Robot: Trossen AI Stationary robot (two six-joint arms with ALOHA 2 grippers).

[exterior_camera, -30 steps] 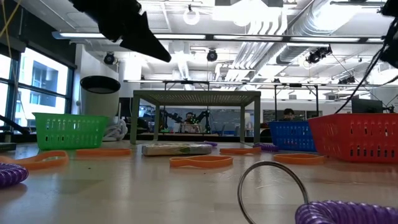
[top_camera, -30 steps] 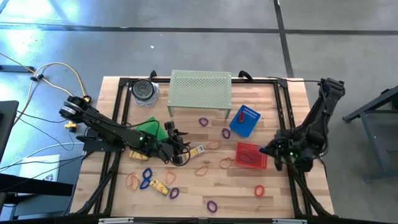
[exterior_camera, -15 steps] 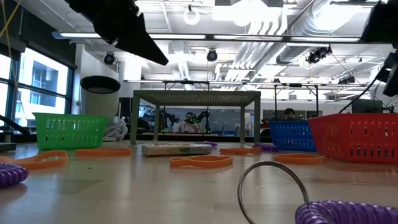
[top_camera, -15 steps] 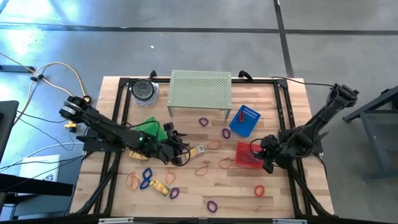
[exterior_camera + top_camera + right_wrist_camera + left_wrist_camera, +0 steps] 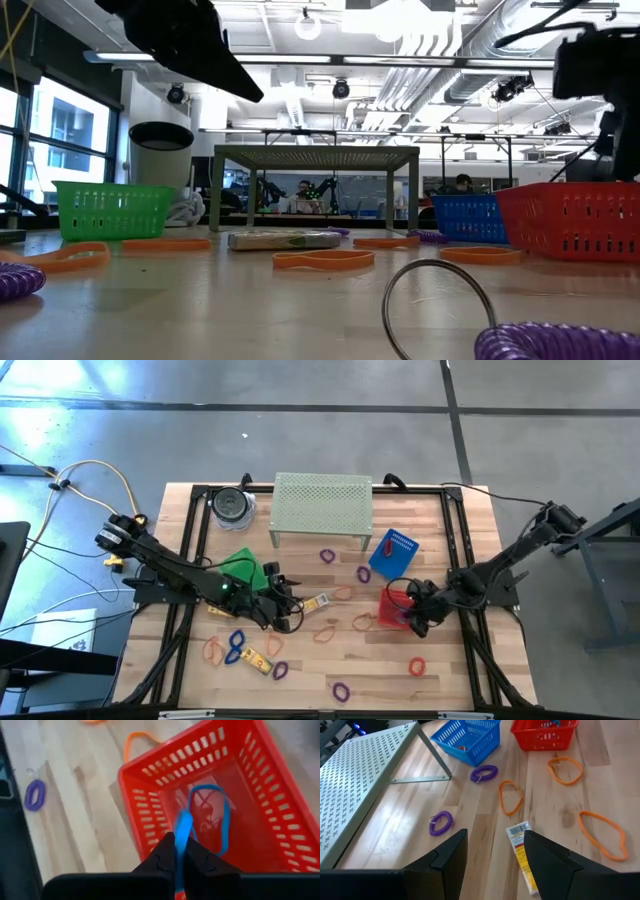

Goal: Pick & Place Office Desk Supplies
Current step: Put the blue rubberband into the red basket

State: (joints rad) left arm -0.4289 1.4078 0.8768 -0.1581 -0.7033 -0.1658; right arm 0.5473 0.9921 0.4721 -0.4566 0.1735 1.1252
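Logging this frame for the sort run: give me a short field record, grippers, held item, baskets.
left gripper: open, above the yellow piece
right gripper: shut on the blue band, over the red basket
red basket contents: none
blue basket: beside the green stand
green basket: by left arm

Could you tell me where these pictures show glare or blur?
High view: window glare on the floor, upper left. Low view: the nearest purple coil is out of focus. Right wrist view: the blue band in the right gripper is smeared near the fingers.
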